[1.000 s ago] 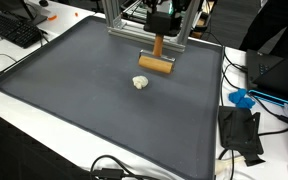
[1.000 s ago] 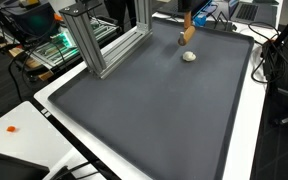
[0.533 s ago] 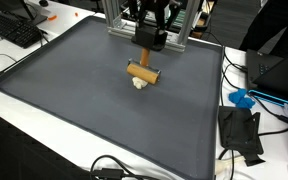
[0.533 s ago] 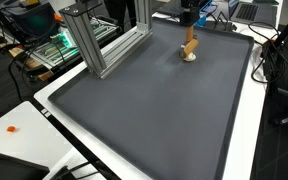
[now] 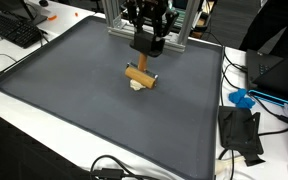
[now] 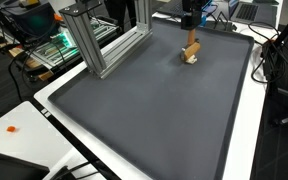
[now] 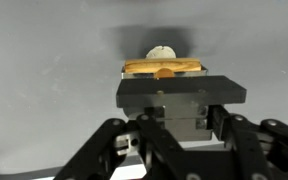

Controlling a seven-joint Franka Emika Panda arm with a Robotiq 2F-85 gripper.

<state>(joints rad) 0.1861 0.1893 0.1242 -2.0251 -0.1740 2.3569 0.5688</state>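
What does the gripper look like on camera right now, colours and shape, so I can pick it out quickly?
The gripper reads as black all over in both exterior views, a compact, chunky unit. In the wrist view its body is a dark grey, boxy block, with black linkage bars fanning out to both sides below it. The jaws are dark as well. No markings, labels or cables can be made out at this picture size.

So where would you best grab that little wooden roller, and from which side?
Take the wooden roller by its thin handle, coming from above, as the tool does here, shut on it. The handle sticks up, slightly tilted, while the thick round head sits low by the white lump. The head would likely slip between flat jaws.
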